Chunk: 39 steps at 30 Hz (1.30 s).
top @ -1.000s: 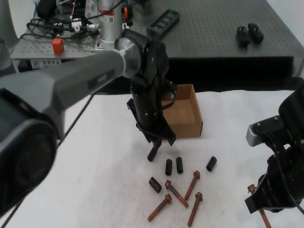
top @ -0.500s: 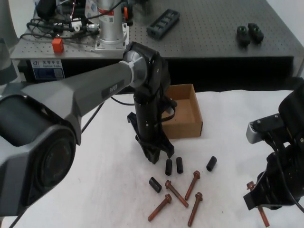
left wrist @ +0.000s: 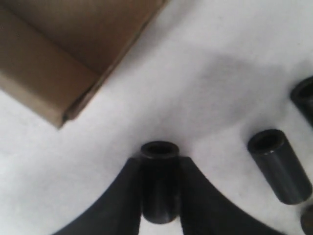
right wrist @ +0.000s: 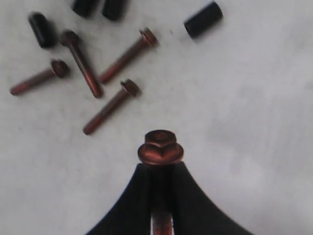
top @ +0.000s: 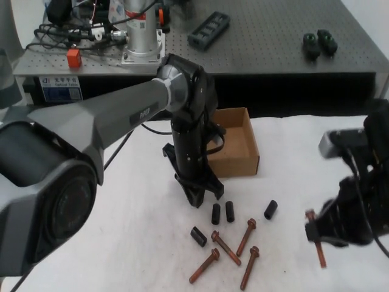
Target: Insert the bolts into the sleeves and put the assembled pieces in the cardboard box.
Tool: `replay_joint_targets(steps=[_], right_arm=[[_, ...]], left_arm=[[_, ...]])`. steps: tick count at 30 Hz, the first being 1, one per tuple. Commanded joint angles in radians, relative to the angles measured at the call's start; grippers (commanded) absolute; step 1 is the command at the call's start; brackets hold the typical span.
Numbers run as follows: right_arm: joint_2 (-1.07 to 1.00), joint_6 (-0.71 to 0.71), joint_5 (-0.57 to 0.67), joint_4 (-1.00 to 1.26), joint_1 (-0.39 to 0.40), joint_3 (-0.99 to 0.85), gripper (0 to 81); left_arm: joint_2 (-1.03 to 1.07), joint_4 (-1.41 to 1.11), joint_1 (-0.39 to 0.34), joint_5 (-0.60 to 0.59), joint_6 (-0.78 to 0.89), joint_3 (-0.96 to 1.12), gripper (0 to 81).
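My left gripper (top: 198, 197) stands just in front of the cardboard box (top: 251, 141), low over the white cloth. It is shut on a black sleeve (left wrist: 160, 182) whose open end points out past the fingertips; the box corner (left wrist: 58, 58) lies close by. My right gripper (top: 315, 233) hangs over the right part of the cloth, shut on a copper bolt (top: 317, 243). The bolt's hex head (right wrist: 160, 147) sticks out beyond the fingertips. Several loose sleeves (top: 216, 213) and several loose copper bolts (top: 225, 247) lie between the two grippers.
A loose sleeve (left wrist: 279, 166) lies close beside the left gripper. One sleeve (top: 270, 210) lies apart, toward the right arm. Behind the cloth a perforated metal bench (top: 273, 36) carries cables, a black holder (top: 209, 28) and small black parts (top: 320, 42).
My right gripper has risen and moved left with the bolt. The left arm settled slightly toward the cloth a second ago and has since kept still with its sleeve.
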<state>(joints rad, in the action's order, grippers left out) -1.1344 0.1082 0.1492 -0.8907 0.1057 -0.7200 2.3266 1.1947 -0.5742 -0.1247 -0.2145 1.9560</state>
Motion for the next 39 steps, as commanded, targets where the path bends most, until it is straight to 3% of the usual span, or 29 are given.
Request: replay_joint_targets(steps=[1, 7, 12, 16, 21, 26, 39], right_arm=[[0.093, -0.154, 0.124, 0.195, -0.006, -0.002, 1.4], [0.163, -0.359, 0.281, 0.536, -0.002, 0.004, 1.4], [0.167, -0.636, 0.365, 0.95, 0.029, 0.054, 1.4], [0.157, -0.745, 0.362, 1.193, 0.079, 0.091, 1.4], [0.132, -0.748, 0.366, 1.219, 0.149, 0.09, 1.4], [0.124, -0.741, 0.366, 1.181, 0.185, 0.09, 1.4], [0.124, -0.669, 0.456, 1.037, 0.188, 0.09, 1.4]], left_arm=[[-0.09, 0.01, 0.004, -0.071, 0.031, 0.009, 0.6], [-0.356, -0.134, 0.004, -0.244, 0.035, -0.201, 0.6], [-0.701, -0.58, -0.014, -0.401, 0.119, -0.639, 0.6], [-0.92, -0.996, -0.04, -0.581, 0.178, -0.951, 0.6], [-1.06, -1.298, -0.054, -0.658, 0.314, -1.147, 0.6], [-1.083, -1.308, -0.054, -0.672, 0.327, -1.167, 0.6], [-1.083, -1.31, -0.054, -0.672, 0.357, -1.167, 0.6]])
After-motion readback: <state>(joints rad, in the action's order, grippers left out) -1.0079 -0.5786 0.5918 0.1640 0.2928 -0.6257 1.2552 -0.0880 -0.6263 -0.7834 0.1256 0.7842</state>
